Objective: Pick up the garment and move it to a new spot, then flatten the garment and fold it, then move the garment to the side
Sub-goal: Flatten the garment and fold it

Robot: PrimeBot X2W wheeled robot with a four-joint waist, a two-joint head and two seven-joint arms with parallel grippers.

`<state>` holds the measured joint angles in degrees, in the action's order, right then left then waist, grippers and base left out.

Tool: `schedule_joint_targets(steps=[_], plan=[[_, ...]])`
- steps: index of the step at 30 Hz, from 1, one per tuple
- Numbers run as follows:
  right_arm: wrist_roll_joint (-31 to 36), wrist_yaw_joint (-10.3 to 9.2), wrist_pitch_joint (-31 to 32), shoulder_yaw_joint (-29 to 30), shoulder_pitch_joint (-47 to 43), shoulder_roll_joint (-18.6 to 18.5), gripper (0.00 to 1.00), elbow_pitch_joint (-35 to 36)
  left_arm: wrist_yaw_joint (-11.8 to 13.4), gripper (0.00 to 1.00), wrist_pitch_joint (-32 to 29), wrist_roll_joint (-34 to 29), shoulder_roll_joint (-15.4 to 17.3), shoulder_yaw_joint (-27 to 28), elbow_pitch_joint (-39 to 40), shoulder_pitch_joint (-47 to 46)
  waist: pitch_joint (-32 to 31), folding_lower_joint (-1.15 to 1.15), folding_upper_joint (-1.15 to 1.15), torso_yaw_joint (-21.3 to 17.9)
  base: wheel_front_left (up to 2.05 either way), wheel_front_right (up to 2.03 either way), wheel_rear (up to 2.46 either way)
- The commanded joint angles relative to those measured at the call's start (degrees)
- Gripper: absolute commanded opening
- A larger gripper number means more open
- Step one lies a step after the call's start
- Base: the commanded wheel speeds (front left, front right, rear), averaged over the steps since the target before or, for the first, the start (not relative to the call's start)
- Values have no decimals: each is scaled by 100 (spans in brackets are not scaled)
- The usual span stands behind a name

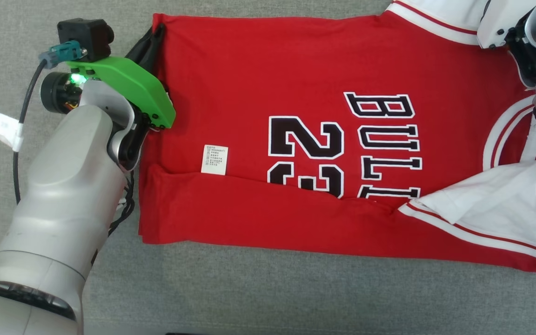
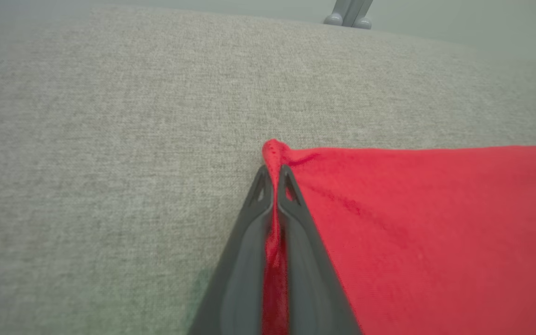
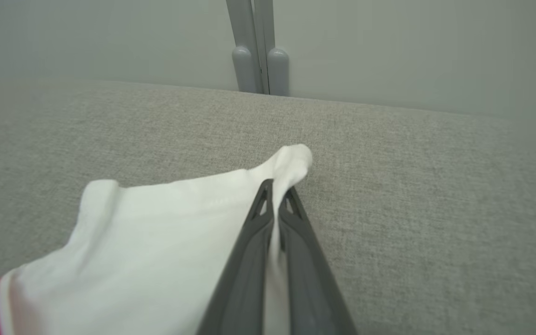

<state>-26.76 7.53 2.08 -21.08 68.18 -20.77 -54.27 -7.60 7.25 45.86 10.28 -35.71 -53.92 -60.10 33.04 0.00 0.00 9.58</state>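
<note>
The left hand (image 2: pixel 275 174) is pressed together on the far-left hem corner of the jersey (image 1: pixel 296 70). The right hand (image 3: pixel 277 188) pinches its white shoulder end (image 3: pixel 156 232) at the far right. Both grips catch little cloth, so either corner might slip out while lifted. An uneven pull could skew the fold or drag open the turned-over near edge. The jersey's near part lies on the grey table (image 1: pixel 268 293), its far edge raised and stretched between the hands.
</note>
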Motion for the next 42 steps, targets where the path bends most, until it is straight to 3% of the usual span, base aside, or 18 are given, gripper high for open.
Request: schedule_joint_targets(steps=[1, 11, 18, 23, 30, 31, 32, 33, 34, 42], plan=[[-62, -10, -200, -47, 22, -31, 0, 86, 20, 0, 139, 29, 120, -28, 4, 23, -101, 0, 0, -63, 0, 0, 0], [-567, -10, -1347, -332, -898, -441, 0, 1147, 33, 0, 752, -103, 594, -28, 486, 421, -698, 0, 0, -321, 0, 0, 0], [-839, -10, -1609, -242, -2494, -687, 0, 2397, 275, 0, 796, -164, 939, 165, 1407, 1537, -1071, 0, 0, -560, 0, 0, 0], [-988, -10, -1637, -159, -3615, -551, 0, 3012, 515, 0, 784, -1, 1102, 260, 1894, 2348, -1212, 0, 0, -717, 0, 0, 0], [-948, -10, -1681, 289, -4755, -242, 0, 3310, 799, 0, 622, 187, 1295, 282, 2345, 3165, -1374, 0, 0, -860, 0, 0, 0], [-906, -10, -1685, 352, -4903, -182, 4, 3351, 838, 5, 591, 195, 1335, 269, 2410, 3265, -1401, 0, 0, -878, 0, 0, 0], [-870, -10, -1689, 410, -5009, -139, 27, 3383, 880, 45, 587, 187, 1371, 272, 2468, 3329, -1423, 0, 0, -892, 0, 0, 0], [-824, -10, -1690, 475, -5148, -70, 92, 3435, 929, 100, 586, 187, 1399, 267, 2557, 3437, -1450, 0, 0, -921, 0, 0, 0], [-764, -10, -1692, 540, -5247, -30, 100, 3491, 967, 100, 580, 191, 1409, 256, 2625, 3532, -1473, 0, 0, -938, 0, 0, 0], [241, -9, -1728, 1468, -6104, 487, 100, 4668, 1816, 100, 787, -327, 1638, 684, 3783, 4244, -1670, 0, 0, -1047, 0, 0, 0]])
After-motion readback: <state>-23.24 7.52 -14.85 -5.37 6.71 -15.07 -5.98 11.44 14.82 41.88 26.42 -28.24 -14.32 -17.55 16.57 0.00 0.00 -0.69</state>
